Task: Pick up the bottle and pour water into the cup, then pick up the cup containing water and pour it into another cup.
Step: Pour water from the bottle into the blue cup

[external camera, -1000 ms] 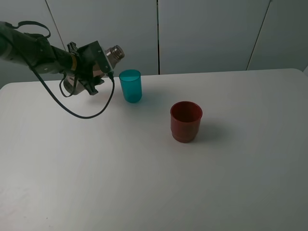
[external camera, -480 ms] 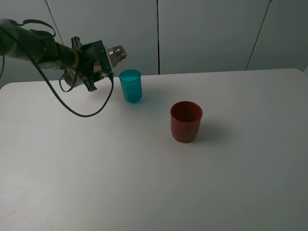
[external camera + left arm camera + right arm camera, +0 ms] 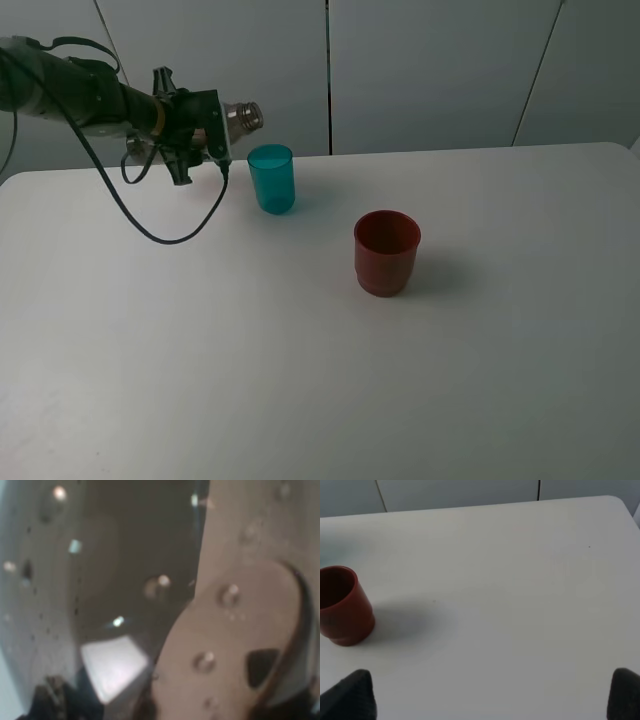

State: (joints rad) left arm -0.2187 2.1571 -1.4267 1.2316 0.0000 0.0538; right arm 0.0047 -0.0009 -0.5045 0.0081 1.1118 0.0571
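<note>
Here, left gripper (image 3: 203, 128): clamped shut around the bottle, raised above the far left of the white table (image 3: 300, 380). A black cable (image 3: 160, 232) loops below it.
Bottle (image 3: 243, 116): held on its side, about level, threaded neck pointing right. The mouth sits just left of and above the teal cup's rim, not touching. Clear brownish plastic; blurred and beaded with droplets in the left wrist view.
Teal cup (image 3: 271, 178): upright, translucent, slim, slightly tapered. Contents: cannot tell.
Red cup (image 3: 387, 252): upright, squat, opaque dark red, stepped base. It stands right of and nearer than the teal cup, well apart from it.
Right gripper (image 3: 487, 697): fingers spread wide, nothing between them, over bare table.
</note>
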